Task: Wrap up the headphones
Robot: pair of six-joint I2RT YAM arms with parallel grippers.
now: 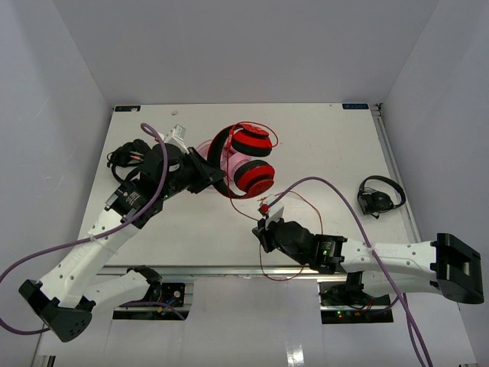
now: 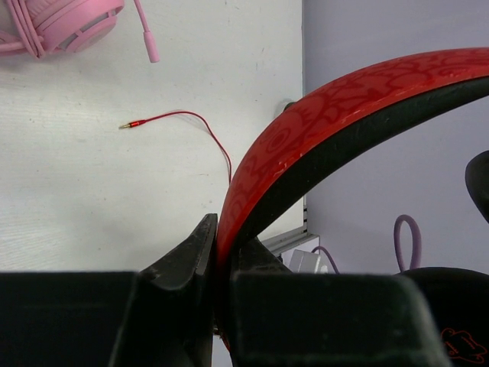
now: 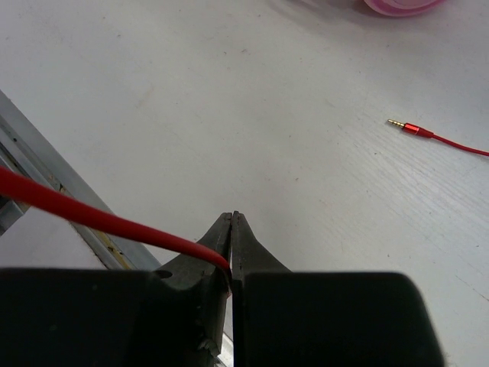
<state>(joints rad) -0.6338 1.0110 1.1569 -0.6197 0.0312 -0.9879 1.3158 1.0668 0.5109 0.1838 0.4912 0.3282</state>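
The red headphones (image 1: 248, 157) with black ear pads are held above the table's middle back. My left gripper (image 1: 212, 173) is shut on their red headband (image 2: 344, 115), which passes between its jaws (image 2: 223, 229). A thin red cable (image 1: 304, 202) runs from them toward the front. My right gripper (image 1: 265, 224) is shut on the cable (image 3: 92, 215), pinched low between its closed jaws (image 3: 231, 222). The cable's plug (image 3: 412, 128) lies loose on the table ahead of it and also shows in the left wrist view (image 2: 134, 124).
Pink headphones (image 1: 205, 150) lie under and behind the red ones, also in the left wrist view (image 2: 61, 23). Smaller black headphones (image 1: 380, 195) lie at the right. A loop of cable hangs over the table's front edge (image 1: 263, 264).
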